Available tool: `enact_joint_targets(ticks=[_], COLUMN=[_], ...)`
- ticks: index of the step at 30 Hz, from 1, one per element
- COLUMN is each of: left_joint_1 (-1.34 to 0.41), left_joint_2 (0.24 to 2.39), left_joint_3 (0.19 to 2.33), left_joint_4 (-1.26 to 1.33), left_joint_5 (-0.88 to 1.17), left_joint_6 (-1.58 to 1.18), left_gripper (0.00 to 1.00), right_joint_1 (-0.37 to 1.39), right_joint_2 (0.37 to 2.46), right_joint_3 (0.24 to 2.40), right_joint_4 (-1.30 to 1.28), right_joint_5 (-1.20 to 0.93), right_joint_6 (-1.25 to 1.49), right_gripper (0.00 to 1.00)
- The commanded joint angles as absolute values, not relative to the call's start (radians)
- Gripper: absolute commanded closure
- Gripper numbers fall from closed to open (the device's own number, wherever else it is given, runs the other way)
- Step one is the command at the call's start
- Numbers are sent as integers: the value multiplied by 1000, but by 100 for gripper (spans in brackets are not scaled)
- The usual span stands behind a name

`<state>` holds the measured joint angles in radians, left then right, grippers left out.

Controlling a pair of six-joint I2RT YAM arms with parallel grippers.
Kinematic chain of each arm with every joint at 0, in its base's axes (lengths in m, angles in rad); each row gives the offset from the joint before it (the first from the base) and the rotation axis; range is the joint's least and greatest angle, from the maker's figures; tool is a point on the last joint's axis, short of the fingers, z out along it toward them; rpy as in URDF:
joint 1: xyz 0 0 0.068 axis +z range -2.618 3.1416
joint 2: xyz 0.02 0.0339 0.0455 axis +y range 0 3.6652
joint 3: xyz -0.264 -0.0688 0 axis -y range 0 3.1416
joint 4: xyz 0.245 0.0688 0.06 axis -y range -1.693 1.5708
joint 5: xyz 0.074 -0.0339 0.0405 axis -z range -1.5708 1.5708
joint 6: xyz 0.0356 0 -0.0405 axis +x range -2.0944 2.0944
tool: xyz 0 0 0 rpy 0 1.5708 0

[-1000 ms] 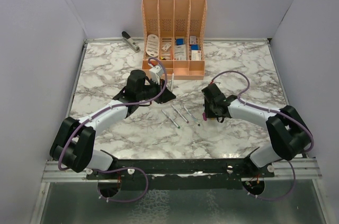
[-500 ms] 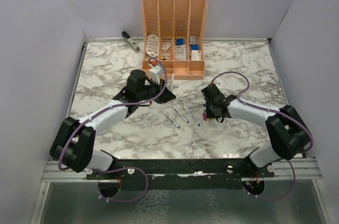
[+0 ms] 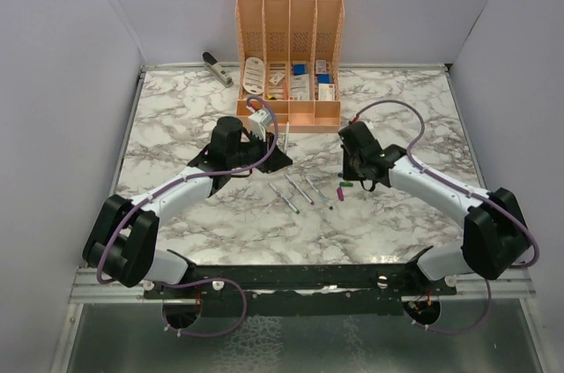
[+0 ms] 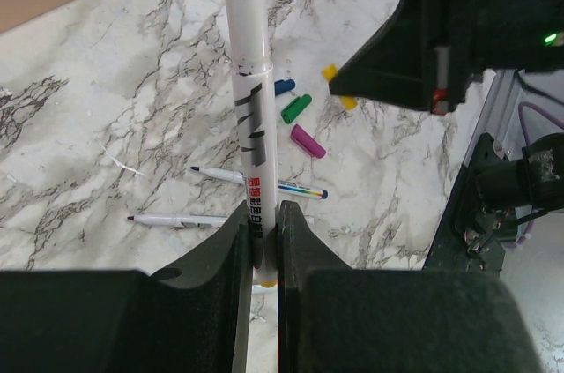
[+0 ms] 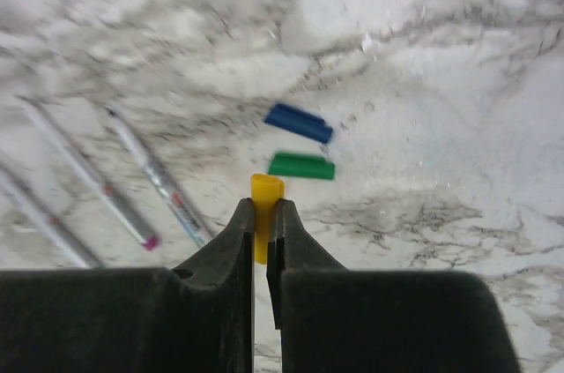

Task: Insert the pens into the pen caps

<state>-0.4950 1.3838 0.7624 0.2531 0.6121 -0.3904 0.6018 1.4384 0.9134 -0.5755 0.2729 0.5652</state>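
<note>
- A white-veined marble table (image 3: 176, 117) fills the floor of a plain white-walled booth, with both arms reaching in from the near edge.
- Nearest us, three loose pens (image 3: 300, 190) lie between the arms. The purple cap (image 4: 307, 140), green cap (image 5: 301, 166) and blue cap (image 5: 300, 123) sit just beside their tips.
- We judge the main risk to be misalignment. The held pen (image 4: 247, 64) is pinched near its back end, so its long free length may swing off axis and push the cap aside instead of entering it.
- The cap is caught only by a short stretch, so a sideways shove could twist it out of the grip. We cannot tell which end of it is open.
- A low approach could also sweep the loose caps and pens away.
- The right gripper (image 5: 262, 214) is closed narrow on the yellow cap (image 5: 264, 192), which pokes out beyond its tips above the table.
- The left gripper (image 4: 262, 214) is clamped tight on the held pen, which is lifted off the surface and points upward.
- Farthest back stand the orange organiser (image 3: 289, 16) and the stapler (image 3: 216, 67), well apart from the work.
</note>
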Motion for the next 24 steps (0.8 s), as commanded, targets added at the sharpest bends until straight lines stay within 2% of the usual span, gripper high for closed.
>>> enact_joint_targets(ticks=[1, 11, 24], left_joint_1=[-495, -505, -593], left_joint_2=[1353, 1324, 1364], left_joint_3=[756, 759, 804], left_joint_4=[292, 335, 399], left_joint_5=[645, 731, 824], left_joint_6=[-397, -403, -415], left_gripper=[100, 100, 100], right_joint_1=[598, 598, 598], right_joint_2=[1327, 1136, 1170], right_joint_3=[1001, 842, 840], right_joint_4=[-466, 220, 416], right_joint_5=[317, 164, 3], right_joint_6=[537, 507, 567], right_gripper=[99, 99, 99])
